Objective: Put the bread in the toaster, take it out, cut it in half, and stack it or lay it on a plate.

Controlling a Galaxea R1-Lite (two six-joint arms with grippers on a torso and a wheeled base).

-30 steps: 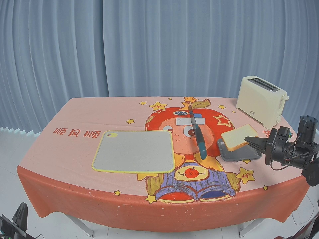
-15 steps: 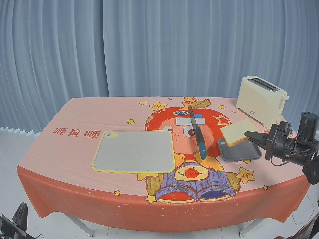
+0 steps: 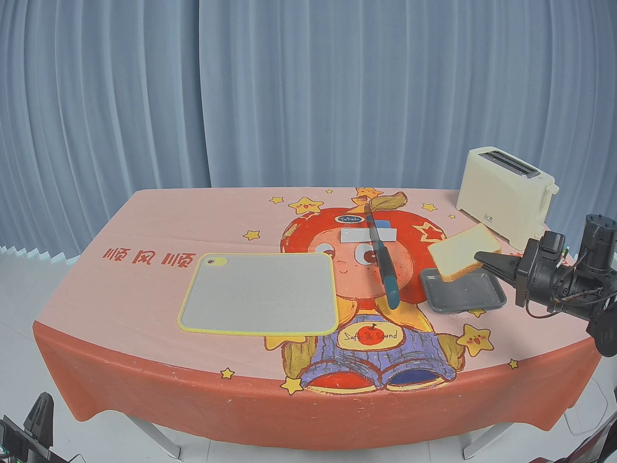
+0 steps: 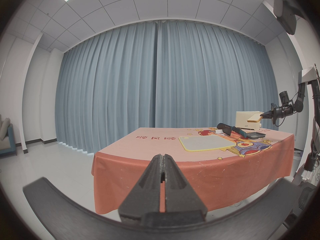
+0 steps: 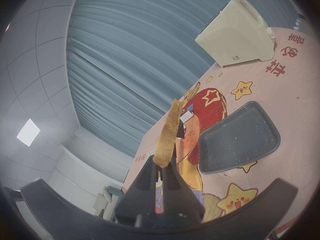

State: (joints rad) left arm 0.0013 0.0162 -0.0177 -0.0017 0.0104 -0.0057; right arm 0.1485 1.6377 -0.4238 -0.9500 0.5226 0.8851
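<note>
Now: right hand (image 3: 483, 258) clamped on bread slice (image 3: 463, 251) edge, holding it clear above the grey tray (image 3: 472, 294), presumably for transfer to the toaster (image 3: 504, 195) beyond. Left hand (image 4: 162, 174) closed, off the surface (image 3: 160, 226).

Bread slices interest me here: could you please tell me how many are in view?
1. The bread is held in the right gripper, raised clear of the grey tray, near the toaster; the toaster's slots could hide another.

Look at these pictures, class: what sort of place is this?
Probably a robot test room staged as a kitchen: a blue curtain wall, a panelled office ceiling, and one table with a toaster and cutting board. The right end effector holds bread.
</note>
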